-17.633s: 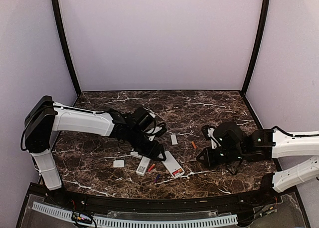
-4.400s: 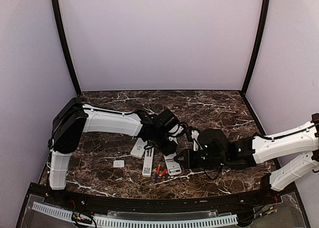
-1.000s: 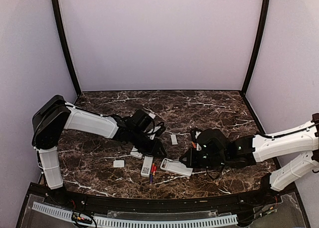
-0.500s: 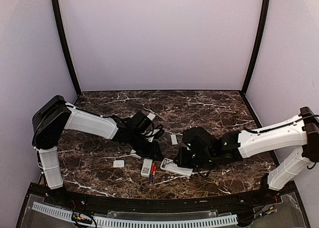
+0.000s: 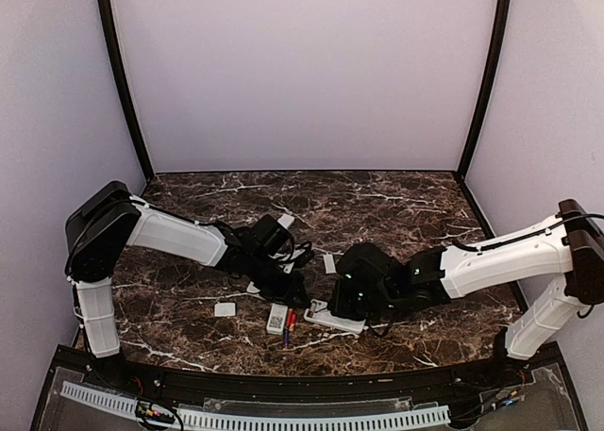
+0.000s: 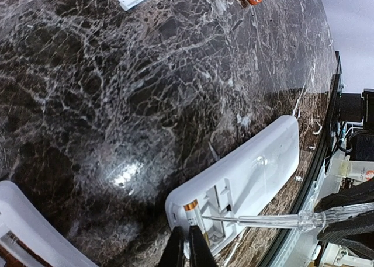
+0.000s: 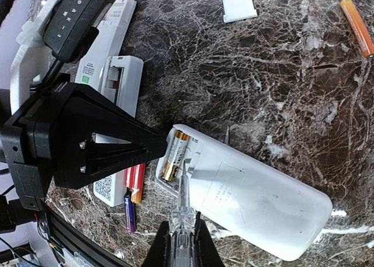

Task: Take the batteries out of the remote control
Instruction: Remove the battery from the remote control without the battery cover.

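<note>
Marble counter (image 5: 396,205), near edge: white remote (image 7: 257,200) face-down with cover off, left gripper (image 6: 187,243) pinched together on nothing and butted against its end, right gripper (image 7: 180,243) clamped on clear screwdriver (image 7: 183,203), tip beside the battery (image 7: 173,157) seated inside; best levered slowly from one end, brace held firm.

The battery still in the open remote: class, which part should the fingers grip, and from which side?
Probably the gold end of the battery, pinched across its round body from above. It lies flat, sunk in the bay of the remote, so only its top shows; the screwdriver tip would need to lever that end up first.
</note>
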`<state>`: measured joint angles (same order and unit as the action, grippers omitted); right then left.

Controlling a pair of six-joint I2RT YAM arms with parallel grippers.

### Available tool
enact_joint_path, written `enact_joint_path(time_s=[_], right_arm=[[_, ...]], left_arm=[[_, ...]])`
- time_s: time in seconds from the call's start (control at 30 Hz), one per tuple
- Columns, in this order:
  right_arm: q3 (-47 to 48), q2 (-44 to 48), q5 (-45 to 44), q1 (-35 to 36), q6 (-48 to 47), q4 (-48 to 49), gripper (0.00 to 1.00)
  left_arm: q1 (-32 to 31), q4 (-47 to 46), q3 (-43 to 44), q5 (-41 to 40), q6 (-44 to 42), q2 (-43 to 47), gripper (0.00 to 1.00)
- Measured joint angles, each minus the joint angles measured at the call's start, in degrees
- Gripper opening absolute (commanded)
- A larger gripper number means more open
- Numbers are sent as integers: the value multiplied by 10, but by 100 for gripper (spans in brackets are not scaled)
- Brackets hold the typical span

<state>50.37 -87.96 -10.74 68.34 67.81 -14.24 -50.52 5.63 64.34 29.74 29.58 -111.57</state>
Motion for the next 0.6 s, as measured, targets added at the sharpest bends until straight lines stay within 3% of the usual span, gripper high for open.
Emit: enact_joint_path(time_s=[0.6], right_arm=[[-151, 24, -24, 5, 80, 241, 0]], left_arm=[[0, -2, 0, 0, 0, -1, 0]])
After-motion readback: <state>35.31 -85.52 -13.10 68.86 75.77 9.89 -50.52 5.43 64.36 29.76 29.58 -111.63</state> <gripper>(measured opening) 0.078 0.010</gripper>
